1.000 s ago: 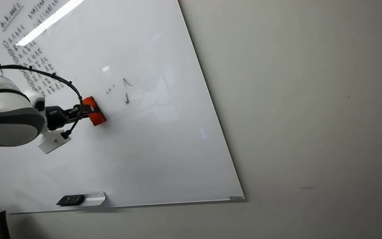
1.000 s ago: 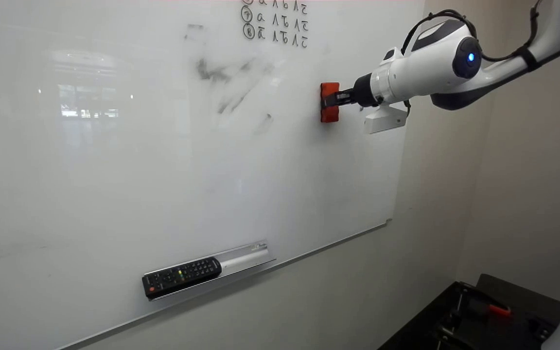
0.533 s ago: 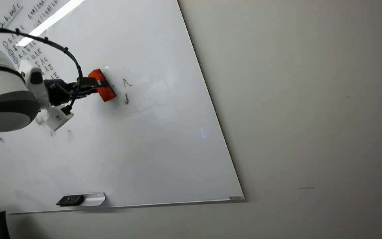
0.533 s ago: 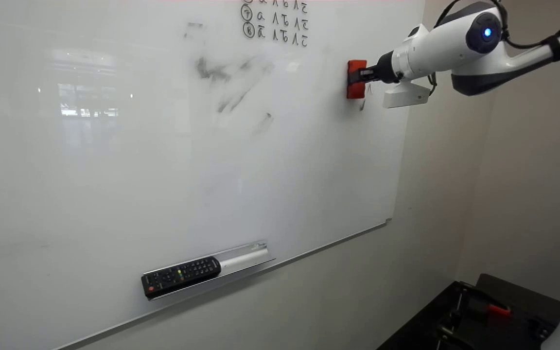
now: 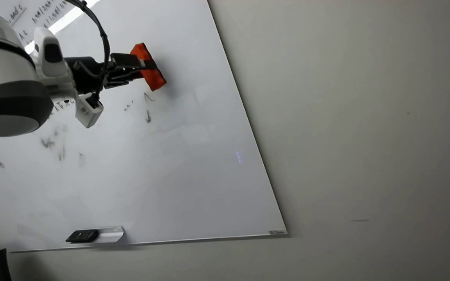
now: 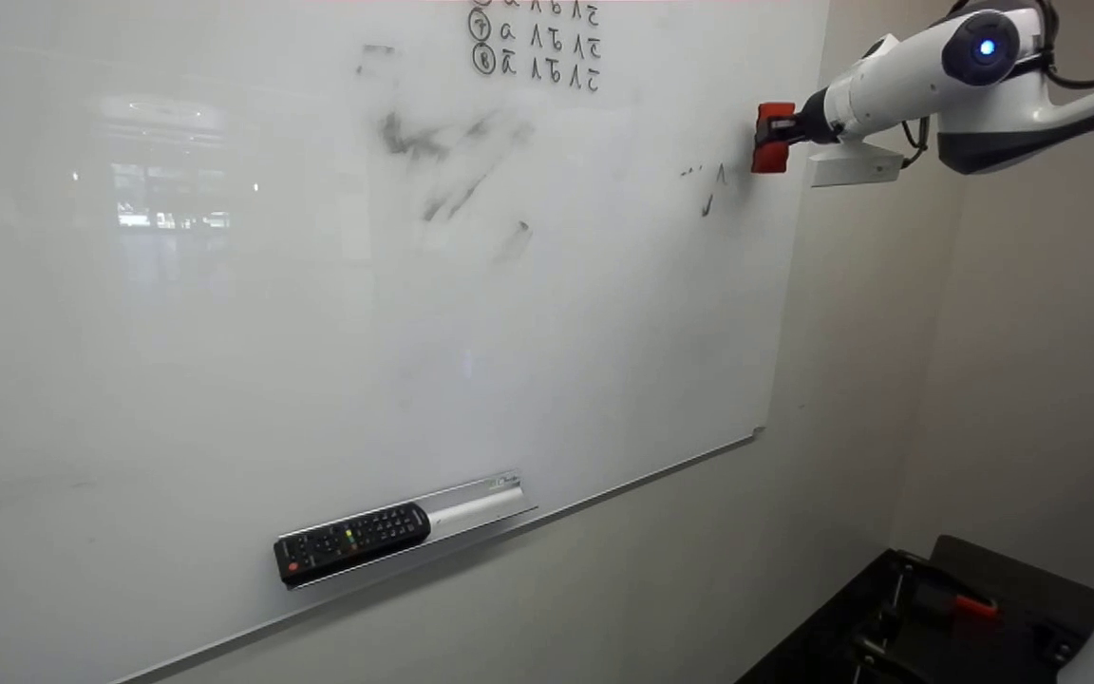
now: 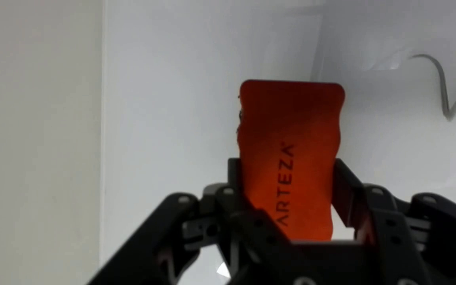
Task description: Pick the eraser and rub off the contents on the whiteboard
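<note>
Here, pincer: closed against both long sides of the ARTEZA eraser.
Black marker strokes: seen on the whiteboard, upper right in an exterior view.

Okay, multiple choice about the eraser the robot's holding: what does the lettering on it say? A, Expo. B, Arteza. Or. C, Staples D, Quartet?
B: in the wrist view, dark lettering reading ARTEZA runs lengthwise along the orange-red eraser, which the gripper holds with a finger on each long side.
</note>
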Action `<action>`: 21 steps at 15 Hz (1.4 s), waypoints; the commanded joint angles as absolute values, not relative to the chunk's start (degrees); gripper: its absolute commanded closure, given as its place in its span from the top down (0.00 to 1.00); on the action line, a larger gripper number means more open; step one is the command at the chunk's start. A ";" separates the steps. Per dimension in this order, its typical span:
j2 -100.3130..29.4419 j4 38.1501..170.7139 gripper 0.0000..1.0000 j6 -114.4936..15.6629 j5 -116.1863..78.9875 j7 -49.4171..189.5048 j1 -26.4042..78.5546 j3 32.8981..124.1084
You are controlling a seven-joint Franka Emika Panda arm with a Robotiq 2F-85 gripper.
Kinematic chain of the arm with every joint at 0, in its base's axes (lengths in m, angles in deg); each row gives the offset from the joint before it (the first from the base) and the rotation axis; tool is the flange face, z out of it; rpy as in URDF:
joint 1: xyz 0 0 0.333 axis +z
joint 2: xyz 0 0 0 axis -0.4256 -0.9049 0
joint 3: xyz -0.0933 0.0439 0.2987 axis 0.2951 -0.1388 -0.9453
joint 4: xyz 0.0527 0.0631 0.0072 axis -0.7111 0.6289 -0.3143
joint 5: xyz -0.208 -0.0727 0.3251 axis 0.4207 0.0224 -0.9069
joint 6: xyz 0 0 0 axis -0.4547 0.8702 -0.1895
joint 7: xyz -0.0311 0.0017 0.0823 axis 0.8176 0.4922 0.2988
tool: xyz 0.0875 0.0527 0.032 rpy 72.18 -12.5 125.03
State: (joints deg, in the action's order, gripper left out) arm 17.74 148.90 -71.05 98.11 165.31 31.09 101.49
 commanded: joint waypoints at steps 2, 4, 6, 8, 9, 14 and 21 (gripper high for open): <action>12.84 145.04 0.30 -82.54 95.74 160.88 32.88 106.67; 9.89 143.46 0.30 -89.01 92.76 157.81 33.17 108.88; 7.03 142.05 0.30 -93.63 89.19 153.89 32.82 109.90; 4.77 140.72 0.30 -96.06 86.54 151.60 33.00 110.51; 4.01 140.33 0.30 -96.65 85.34 150.68 32.97 110.56; 2.46 140.42 0.30 -98.53 82.97 148.24 34.43 110.79; 2.35 141.84 0.30 -97.04 83.39 148.44 37.75 108.88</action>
